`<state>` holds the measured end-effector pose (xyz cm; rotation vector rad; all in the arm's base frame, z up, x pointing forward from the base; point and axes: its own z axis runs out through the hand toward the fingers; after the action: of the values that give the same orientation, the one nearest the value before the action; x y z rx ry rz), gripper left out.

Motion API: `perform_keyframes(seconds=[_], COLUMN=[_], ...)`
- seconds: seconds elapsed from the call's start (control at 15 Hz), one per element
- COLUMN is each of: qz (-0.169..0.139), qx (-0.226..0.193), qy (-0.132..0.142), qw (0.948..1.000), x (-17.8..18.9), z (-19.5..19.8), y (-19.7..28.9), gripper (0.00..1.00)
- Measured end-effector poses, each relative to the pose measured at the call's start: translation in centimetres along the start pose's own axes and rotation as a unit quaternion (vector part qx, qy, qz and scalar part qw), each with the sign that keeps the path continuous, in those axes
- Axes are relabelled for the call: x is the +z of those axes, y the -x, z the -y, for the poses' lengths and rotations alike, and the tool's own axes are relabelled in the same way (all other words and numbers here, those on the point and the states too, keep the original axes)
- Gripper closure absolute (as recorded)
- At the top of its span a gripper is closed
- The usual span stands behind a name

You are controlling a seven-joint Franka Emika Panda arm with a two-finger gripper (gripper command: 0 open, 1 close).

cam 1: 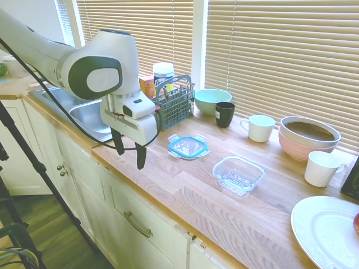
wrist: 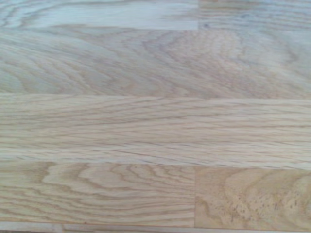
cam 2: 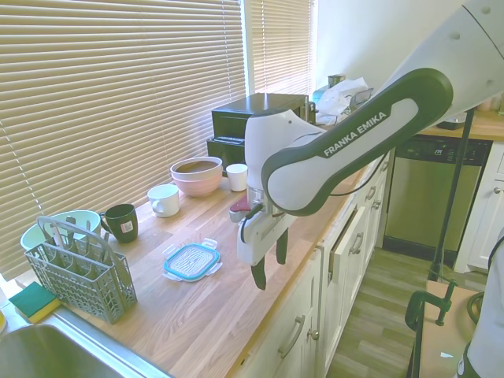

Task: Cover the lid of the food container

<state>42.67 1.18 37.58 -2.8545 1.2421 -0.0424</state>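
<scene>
In the first exterior view, left to right along the wooden counter (cam 1: 185,196): the steel sink (cam 1: 90,115) sits at the far left. Just past it hangs the pincer (cam 1: 129,152), its two dark fingers (cam 1: 140,157) spread wide, pointing down over the counter's front edge, holding nothing and touching nothing. The wrist view shows only bare wood grain. At about one o'clock from the pincer stands the grey cutlery basket (cam 1: 175,101), with a white-capped jar (cam 1: 163,72) behind it. The lid (cam 1: 188,146) lies flat on the wood at about three o'clock from the pincer, near it but apart. The food container (cam 1: 238,175) sits open at about four o'clock from the lid, close by with a strip of wood between them. Further back, at about one o'clock from the lid, are the green bowl (cam 1: 212,101) and the dark mug (cam 1: 225,114). Then come a white mug (cam 1: 259,128), the pink bowl (cam 1: 308,137), a second white mug (cam 1: 322,168), and, at the near right corner, the white plate (cam 1: 328,232).

In the second exterior view the pincer (cam 2: 269,261) hangs at about three o'clock from the lid (cam 2: 191,261), fingers apart and empty.
</scene>
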Motion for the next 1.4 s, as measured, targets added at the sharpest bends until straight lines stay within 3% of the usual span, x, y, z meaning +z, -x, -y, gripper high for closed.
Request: perform_keyframes(seconds=[0.27, 0.6, 1.4], qz=[-0.006, -0.044, -0.127], qx=[-0.005, -0.004, 0.036], qy=[0.009, 0.027, 0.100], qw=[0.9999, 0.9986, 0.9861], x=[0.3, -1.7, -1.9], z=[0.6, 5.2, 18.4], y=[0.6, 2.5, -0.7], gripper=[0.00, 0.00, 0.00])
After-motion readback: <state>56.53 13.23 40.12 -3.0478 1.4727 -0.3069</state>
